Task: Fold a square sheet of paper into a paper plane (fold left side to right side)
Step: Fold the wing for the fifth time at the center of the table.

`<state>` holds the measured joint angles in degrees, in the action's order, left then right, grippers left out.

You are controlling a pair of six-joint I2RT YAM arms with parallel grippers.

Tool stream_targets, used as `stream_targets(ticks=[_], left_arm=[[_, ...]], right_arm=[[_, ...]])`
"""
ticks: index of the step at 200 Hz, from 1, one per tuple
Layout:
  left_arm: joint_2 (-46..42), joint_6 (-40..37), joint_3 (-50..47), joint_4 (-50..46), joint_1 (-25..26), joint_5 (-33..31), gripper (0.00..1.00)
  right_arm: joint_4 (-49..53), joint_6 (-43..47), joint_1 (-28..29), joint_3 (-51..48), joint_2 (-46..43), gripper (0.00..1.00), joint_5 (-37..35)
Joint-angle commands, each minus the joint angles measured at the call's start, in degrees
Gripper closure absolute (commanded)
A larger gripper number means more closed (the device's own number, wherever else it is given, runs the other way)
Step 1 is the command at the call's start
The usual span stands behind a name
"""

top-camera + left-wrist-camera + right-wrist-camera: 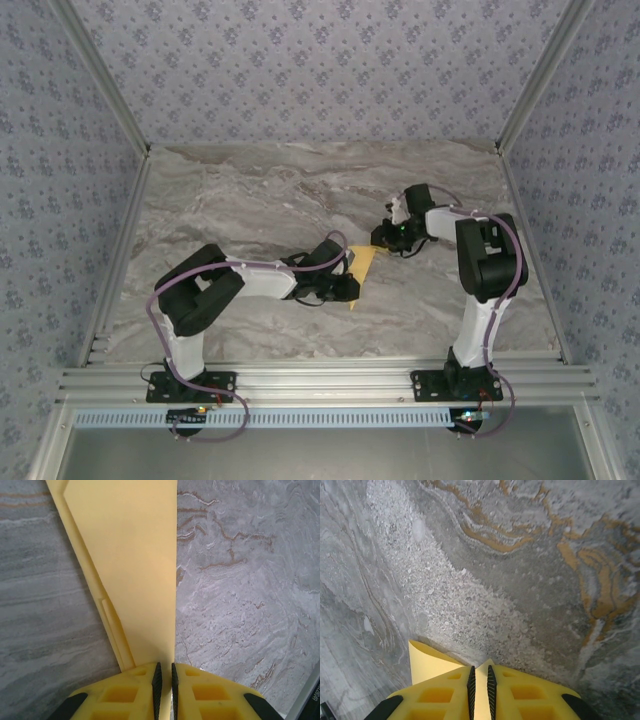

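Overhead, both arms reach inward over the grey marble-patterned table (250,190) and meet right of centre. Yellow paper (363,268) spans between them, folded to a narrow tapering strip with its long axis running near-left to far-right. Left gripper (346,288) is at the strip's near end, right gripper (386,238) at the far end. Left wrist view: jaws drawn almost together, only a thin slit between the black pads (157,680), and the paper's pointed end runs down beneath that slit, not pinched. From there the paper widens away from the fingers; layered folds show along its left edge, and the right edge is straight. Right wrist view: same posture, pads (471,685) nearly touching with a sliver of yellow visible between them; a curled corner of the paper pokes out left of the fingers. Cannot tell whether the strip's middle rests on the table or hangs just clear. Patterned wallpaper (300,60) covers the enclosure walls.
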<state>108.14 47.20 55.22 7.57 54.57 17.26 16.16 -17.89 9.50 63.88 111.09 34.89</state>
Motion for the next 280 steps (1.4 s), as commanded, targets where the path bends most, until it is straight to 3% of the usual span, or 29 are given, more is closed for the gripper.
stream_targets(ticks=[1,63,96,149,244,280], left_arm=[[2.13,0.13,-1.17,-7.09,1.03,-0.29,0.85],[1.64,0.79,-0.84,-5.26,1.07,0.76,0.85],[1.64,0.90,-0.73,-5.12,1.07,0.67,0.84],[1.03,0.96,-0.55,-5.29,1.07,0.57,0.84],[-8.73,0.17,-1.17,-4.64,1.07,1.88,0.78],[-8.12,0.55,0.15,-4.15,1.99,3.34,0.77]], right_arm=[[-0.46,1.54,-1.96,2.38,0.51,0.80,-4.28],[-2.30,-0.16,0.07,-5.16,-13.61,0.79,-6.18],[-6.77,-5.50,4.18,-12.72,-19.38,0.78,-0.52],[-12.00,-11.76,10.20,-17.39,-14.55,0.78,0.38],[-6.53,-10.20,10.30,-16.65,-7.83,0.79,-5.47],[-6.46,-10.22,10.40,-16.59,-7.62,0.79,-5.78]])
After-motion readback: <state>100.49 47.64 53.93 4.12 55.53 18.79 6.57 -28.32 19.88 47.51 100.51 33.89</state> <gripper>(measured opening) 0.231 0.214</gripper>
